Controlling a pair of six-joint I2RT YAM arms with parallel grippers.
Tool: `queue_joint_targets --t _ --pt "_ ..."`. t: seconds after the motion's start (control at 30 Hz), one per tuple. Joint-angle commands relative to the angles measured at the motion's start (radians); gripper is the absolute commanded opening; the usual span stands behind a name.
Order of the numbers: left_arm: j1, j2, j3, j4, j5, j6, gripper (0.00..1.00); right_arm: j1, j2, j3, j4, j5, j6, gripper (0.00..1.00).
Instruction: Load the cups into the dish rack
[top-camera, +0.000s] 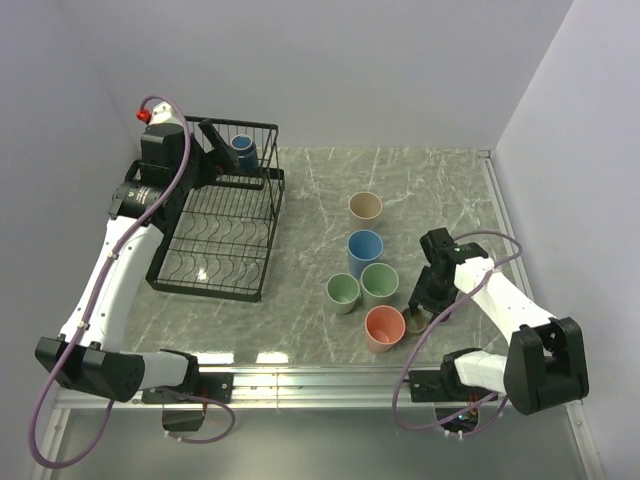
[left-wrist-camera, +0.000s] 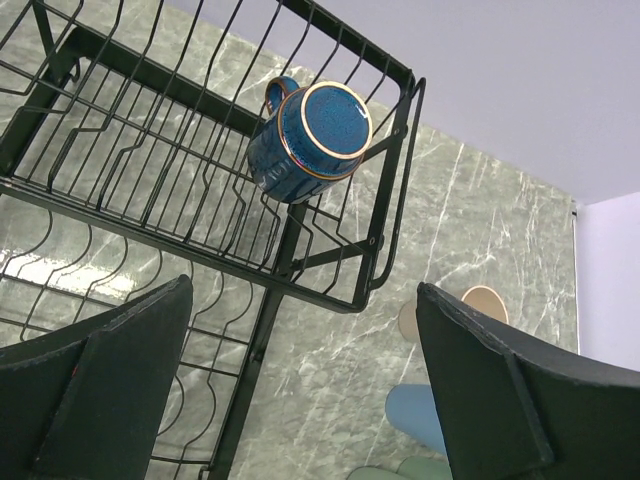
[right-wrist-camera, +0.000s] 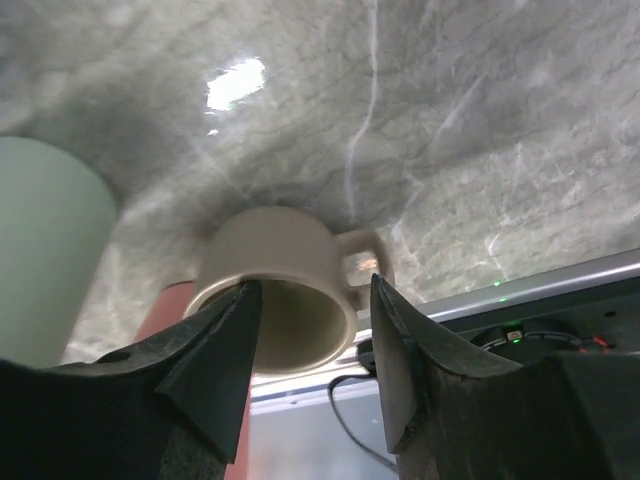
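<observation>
Nearest the arm bases, the right gripper (right-wrist-camera: 312, 300) pointed down over the small beige plastic mug (right-wrist-camera: 275, 250), which stood upright on the grey marbled table (top-camera: 450, 190). Its jaws were parted astride the rim, one finger over the opening and one at the outer side of the handle. A sliver of gap showed on the handle side, so it looked poised to pinch rather than clamped. That handle probably left little room for the finger.

The salmon plastic tumbler (top-camera: 384, 327) stood just beside the mug and crowded the approach. Beyond it stood two pale green tumblers (top-camera: 343, 291) (top-camera: 379, 282), then the light blue tumbler (top-camera: 364, 248) and the beige tumbler (top-camera: 365, 206), all upright and unloaded.

Farthest off, at the left, sat the black wire dish rack (top-camera: 272, 235). The small dark-blue glazed cup (left-wrist-camera: 310, 140) lay tilted in its basket tier, base up, likely to drain. The left gripper (left-wrist-camera: 305, 290) hung above the rack, spread wide and empty.
</observation>
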Motion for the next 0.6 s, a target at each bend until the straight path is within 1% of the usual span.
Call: queue_joint_targets --t 0.0,0.37,0.47,0.57 --pt "0.002 -0.024 0.007 -0.004 0.010 -0.004 0.99 -0.005 0.016 -0.015 0.070 -0.001 -0.012 0.54" --pt "0.002 -0.026 -0.002 -0.013 0.007 -0.007 0.99 -0.007 0.082 -0.014 0.120 -0.028 -0.029 0.46" --pt "0.002 -0.029 0.000 -0.018 0.007 -0.007 0.99 -0.005 0.093 -0.014 0.126 -0.031 -0.031 0.39" --pt "0.002 -0.038 -0.009 -0.015 0.011 -0.010 1.00 -0.007 0.101 -0.012 0.128 -0.025 -0.029 0.21"
